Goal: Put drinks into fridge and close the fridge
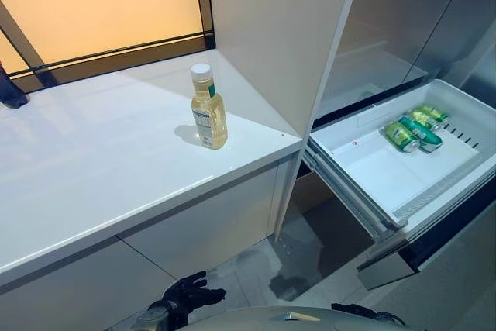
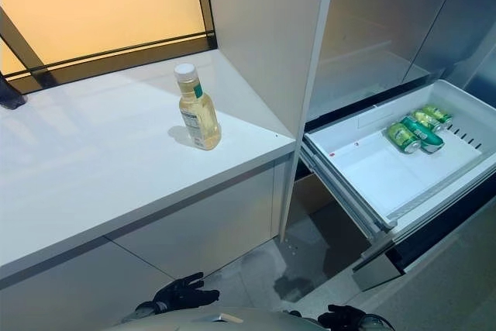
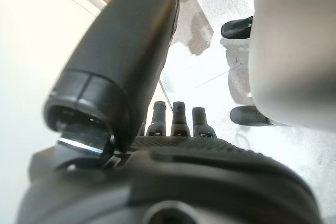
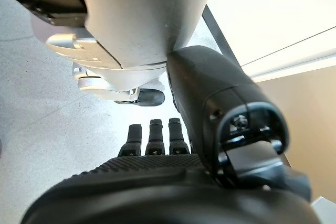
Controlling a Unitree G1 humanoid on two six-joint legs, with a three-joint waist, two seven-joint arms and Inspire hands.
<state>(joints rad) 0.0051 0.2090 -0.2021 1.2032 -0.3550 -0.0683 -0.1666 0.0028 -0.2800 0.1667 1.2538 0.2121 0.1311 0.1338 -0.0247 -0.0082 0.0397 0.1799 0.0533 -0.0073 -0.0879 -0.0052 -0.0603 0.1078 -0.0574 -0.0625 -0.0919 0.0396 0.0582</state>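
We see a clear bottle (image 1: 208, 108) of yellowish drink w/ white cap standing upright on the white counter (image 1: 93, 160), near its right end, just left of the tall white cabinet panel (image 1: 271, 29). The fridge drawer (image 1: 403, 168) is pulled out to the right; four green cans (image 1: 415, 128) lie on their sides at its back. Our left hand (image 1: 190, 296) hangs low below the counter, fingers straight, holding nothing. Right hand (image 2: 341, 317) also low, fingers relaxed & empty.
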